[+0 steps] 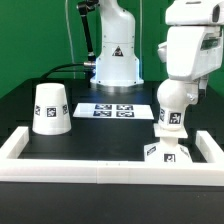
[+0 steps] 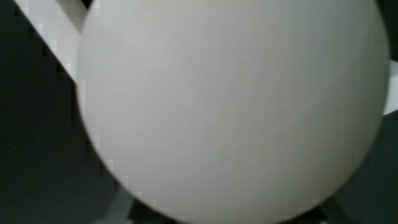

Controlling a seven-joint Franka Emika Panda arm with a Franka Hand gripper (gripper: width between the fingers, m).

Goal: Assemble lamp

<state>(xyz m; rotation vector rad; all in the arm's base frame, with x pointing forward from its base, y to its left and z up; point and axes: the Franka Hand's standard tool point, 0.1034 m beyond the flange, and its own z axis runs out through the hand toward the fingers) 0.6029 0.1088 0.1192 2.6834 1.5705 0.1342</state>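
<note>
The round white bulb [image 1: 172, 118] stands upright with its neck down on the flat square base [image 1: 166, 153], at the exterior view's right near the front rail. My gripper [image 1: 174, 102] comes down from above and opens at the bulb's top. In the wrist view the bulb [image 2: 231, 105] fills nearly the whole picture and hides my fingers. The tapered shade [image 1: 50, 108] stands alone, wide end down, at the exterior view's left, far from the gripper.
The marker board [image 1: 112, 110] lies flat in the middle of the black table. A white rail-like frame [image 1: 95, 167] runs along the front and both sides. The arm's white pedestal [image 1: 115, 62] stands at the back.
</note>
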